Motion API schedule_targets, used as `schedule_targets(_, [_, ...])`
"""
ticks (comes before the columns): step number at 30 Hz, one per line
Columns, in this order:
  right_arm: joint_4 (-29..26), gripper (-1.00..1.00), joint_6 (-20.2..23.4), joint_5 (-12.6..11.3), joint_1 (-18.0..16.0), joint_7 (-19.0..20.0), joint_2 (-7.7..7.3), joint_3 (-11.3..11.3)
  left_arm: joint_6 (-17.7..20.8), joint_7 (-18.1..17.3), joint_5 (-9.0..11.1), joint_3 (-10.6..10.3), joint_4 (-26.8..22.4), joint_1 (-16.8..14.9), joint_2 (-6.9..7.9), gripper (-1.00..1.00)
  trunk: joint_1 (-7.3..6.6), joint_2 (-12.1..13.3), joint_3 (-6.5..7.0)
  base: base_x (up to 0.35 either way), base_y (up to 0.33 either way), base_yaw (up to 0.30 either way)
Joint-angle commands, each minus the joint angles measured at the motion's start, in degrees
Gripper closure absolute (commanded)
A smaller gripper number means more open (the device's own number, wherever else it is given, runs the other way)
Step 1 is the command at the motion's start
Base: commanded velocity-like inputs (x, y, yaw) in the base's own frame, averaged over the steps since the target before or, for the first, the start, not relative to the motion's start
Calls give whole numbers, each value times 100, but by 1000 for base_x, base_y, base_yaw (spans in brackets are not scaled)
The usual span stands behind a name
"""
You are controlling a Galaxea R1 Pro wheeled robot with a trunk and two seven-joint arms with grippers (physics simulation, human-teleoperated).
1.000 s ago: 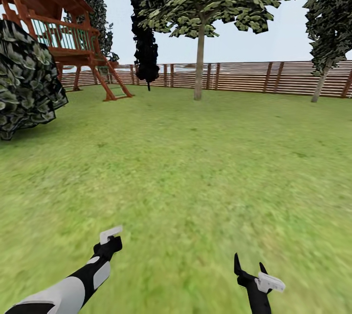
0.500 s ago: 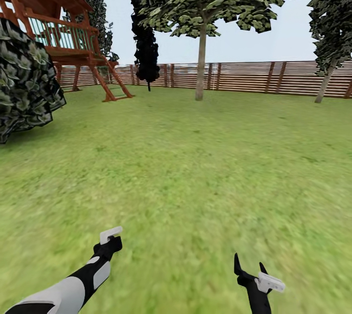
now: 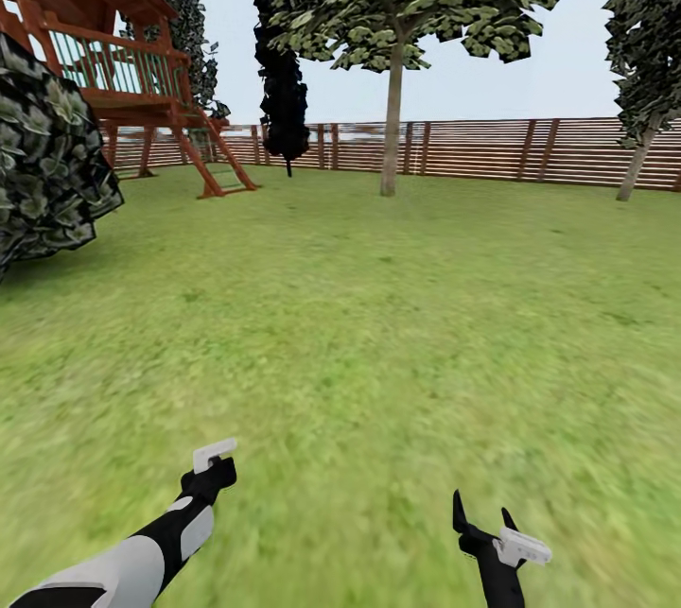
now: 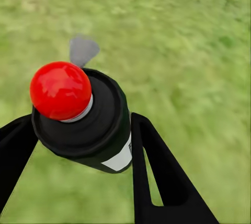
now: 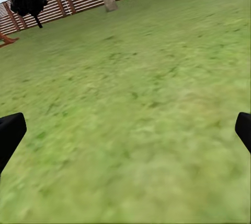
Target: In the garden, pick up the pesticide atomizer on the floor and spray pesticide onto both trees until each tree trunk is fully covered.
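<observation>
The small near-black spray bottle with a white label is wholly within the left wrist view. The dark leafy bush and wooden playhouse run off the head view's left edge; nearby green grass is blurred.

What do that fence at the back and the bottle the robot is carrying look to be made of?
The fence looks like brown wood: horizontal slats between upright posts, matte. The pesticide atomizer, gripped by the left gripper, looks like dark, smooth plastic or metal with a glossy red cap; which of the two I can't tell.
</observation>
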Motion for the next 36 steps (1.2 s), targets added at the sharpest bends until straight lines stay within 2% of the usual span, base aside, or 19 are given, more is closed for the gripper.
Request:
schedule_targets(1, [0,-100,0,0,0,0,0,3,0,1,-2,-2,-1,0,0,100,0,0,0,335,113,0])
schedule_targets(36, [0,-100,0,0,0,-1,2,2,0,1,-2,-2,-1,0,-1,100,0,0,0,335,113,0])
